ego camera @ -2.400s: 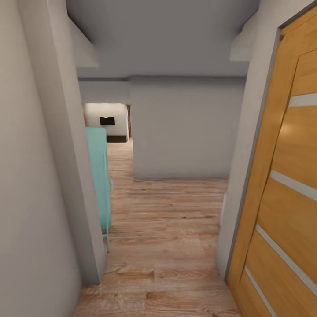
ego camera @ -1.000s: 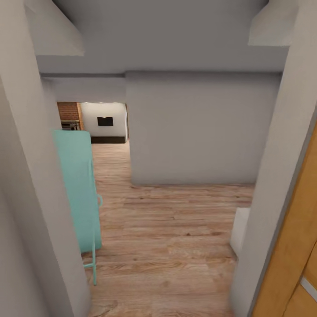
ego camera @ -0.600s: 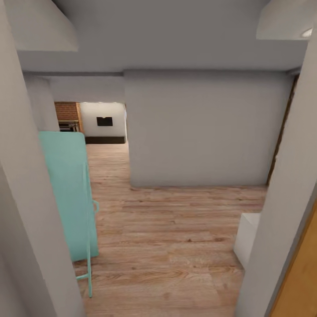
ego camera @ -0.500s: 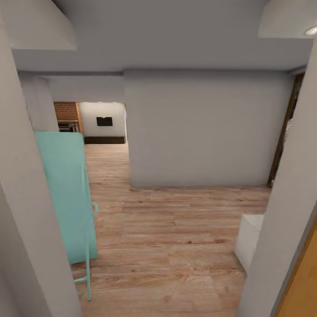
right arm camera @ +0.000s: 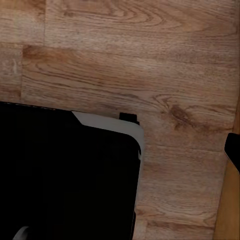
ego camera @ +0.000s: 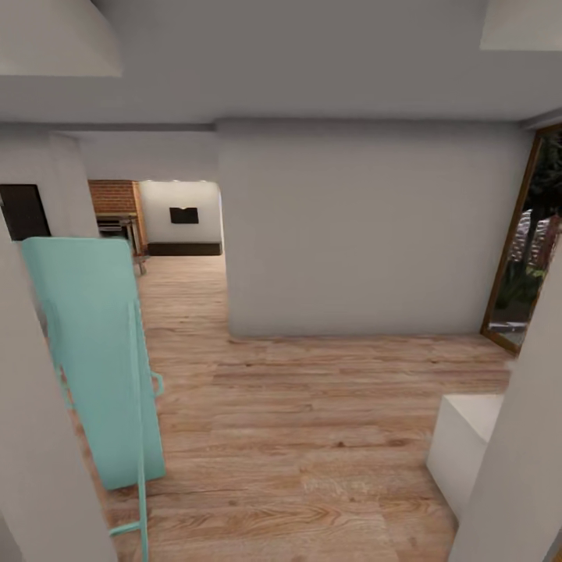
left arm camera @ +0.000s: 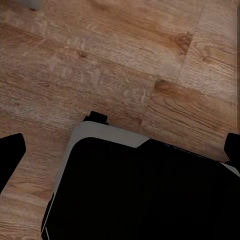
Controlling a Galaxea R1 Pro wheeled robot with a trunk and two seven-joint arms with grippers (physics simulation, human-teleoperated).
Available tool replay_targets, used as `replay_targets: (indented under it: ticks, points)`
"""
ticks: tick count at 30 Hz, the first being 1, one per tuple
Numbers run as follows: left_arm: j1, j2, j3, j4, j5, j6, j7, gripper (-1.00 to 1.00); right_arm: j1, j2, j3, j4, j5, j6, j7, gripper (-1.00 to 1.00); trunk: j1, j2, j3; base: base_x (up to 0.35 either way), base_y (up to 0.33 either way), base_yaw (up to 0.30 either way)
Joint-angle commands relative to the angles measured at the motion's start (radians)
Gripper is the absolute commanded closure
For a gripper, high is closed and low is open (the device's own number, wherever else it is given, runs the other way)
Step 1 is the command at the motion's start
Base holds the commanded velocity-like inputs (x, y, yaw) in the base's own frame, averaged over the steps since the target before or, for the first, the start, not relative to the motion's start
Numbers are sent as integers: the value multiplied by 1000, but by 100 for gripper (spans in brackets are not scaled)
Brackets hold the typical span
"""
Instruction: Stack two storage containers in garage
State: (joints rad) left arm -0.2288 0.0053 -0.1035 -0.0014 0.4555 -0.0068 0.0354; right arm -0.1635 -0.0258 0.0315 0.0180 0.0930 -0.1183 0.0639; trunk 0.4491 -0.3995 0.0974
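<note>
The two storage containers are out of view, and so is the garage. I stand in a hallway on light wood-plank flooring [ego camera: 312,414]. Far ahead on the left, through an opening, a piece of the living room's red-brick fireplace [ego camera: 117,199] shows. In the left wrist view my left gripper [left arm camera: 122,160] hangs open over the planks, its dark fingertips [left arm camera: 11,155] wide apart with nothing between them. My right gripper [right arm camera: 125,155] also looks open: one fingertip [right arm camera: 234,152] sits at the picture's edge, the other is lost against my black base [right arm camera: 65,175].
A tall teal panel on thin legs [ego camera: 94,351] leans close on the left beside a grey wall corner [ego camera: 39,468]. A grey wall block [ego camera: 367,234] faces me. A white box [ego camera: 464,437] sits low on the right, by a wood-framed glass door [ego camera: 531,250].
The camera has advanced through the doorway. The slatted wooden door slid out of view on the right, the glass door came into sight, and the teal panel and brick fireplace look nearer.
</note>
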Motion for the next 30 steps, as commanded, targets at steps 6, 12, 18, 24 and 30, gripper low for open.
replay_targets:
  ticks: [6,12,18,24,30]
  points:
    - [0,-1,-9,0,8,-1,3,-100,-1,0,2,2,9,-4,1,-100,1,-1,0,324,0,0]
    - [0,1,-9,0,9,-1,3,-100,-1,0,2,2,9,-4,1,-100,1,-1,0,324,0,0]
    - [-1,1,-9,0,8,-1,3,-100,-1,0,2,2,9,-4,1,-100,1,-1,0,324,0,0]
    - [-1,1,-9,0,8,-1,3,-100,-1,0,2,2,9,-4,1,-100,1,-1,0,324,0,0]
    - [0,0,-9,0,8,-1,3,-100,-1,0,2,2,9,-4,1,-100,1,-1,0,324,0,0]
